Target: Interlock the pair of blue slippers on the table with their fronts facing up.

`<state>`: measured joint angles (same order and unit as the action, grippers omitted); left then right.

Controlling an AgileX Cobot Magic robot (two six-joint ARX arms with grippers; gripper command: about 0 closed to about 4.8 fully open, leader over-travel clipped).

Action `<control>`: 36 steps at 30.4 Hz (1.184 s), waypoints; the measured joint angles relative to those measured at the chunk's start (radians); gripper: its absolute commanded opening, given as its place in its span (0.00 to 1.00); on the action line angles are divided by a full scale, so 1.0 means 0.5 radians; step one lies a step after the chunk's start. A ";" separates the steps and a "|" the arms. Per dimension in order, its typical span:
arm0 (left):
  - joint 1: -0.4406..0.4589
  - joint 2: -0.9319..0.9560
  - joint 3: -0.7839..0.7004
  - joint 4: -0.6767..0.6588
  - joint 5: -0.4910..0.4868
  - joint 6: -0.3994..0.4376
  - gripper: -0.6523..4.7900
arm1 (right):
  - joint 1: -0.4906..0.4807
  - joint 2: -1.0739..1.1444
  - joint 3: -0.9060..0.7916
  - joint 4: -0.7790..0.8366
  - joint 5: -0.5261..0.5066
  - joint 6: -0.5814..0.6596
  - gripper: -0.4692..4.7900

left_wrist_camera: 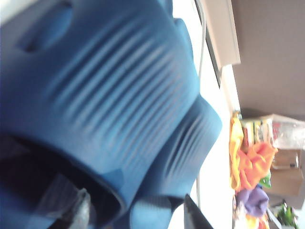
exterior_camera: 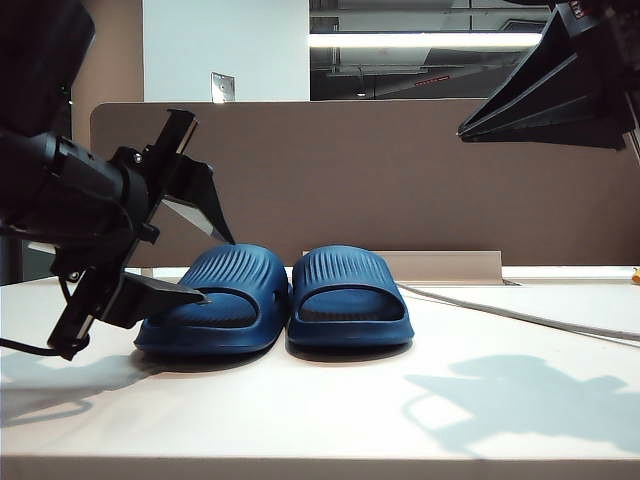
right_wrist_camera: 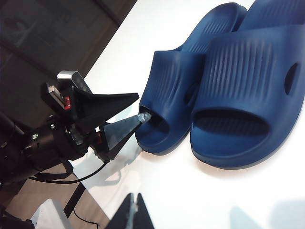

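The left claw (exterior_camera: 205, 268) gapes wide, straddling the strap of the nearer of the 2 blue slippers (exterior_camera: 275, 300) to grip it, while the right claw (exterior_camera: 480, 128) hangs shut and empty above the desk (exterior_camera: 330, 410).

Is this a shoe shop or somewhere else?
Probably an office or lab, not a shop. A plain table backs onto a brown divider, long ceiling lights run overhead, and a robot's left end effector reaches for the slippers.
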<state>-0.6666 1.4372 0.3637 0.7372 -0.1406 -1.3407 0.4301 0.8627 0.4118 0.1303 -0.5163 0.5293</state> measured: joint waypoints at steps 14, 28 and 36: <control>0.000 0.000 0.001 -0.046 -0.147 -0.006 0.58 | 0.001 0.000 0.000 -0.001 -0.007 0.000 0.08; 0.000 0.184 0.092 0.037 -0.210 -0.093 0.58 | 0.065 0.000 0.000 0.015 -0.050 0.000 0.08; 0.000 0.222 0.138 0.056 -0.208 -0.095 0.55 | 0.124 0.001 0.000 0.016 -0.034 -0.016 0.08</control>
<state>-0.6666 1.5482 0.4328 0.7654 -0.2443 -1.3880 0.4919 0.8631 0.4118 0.1383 -0.5331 0.5213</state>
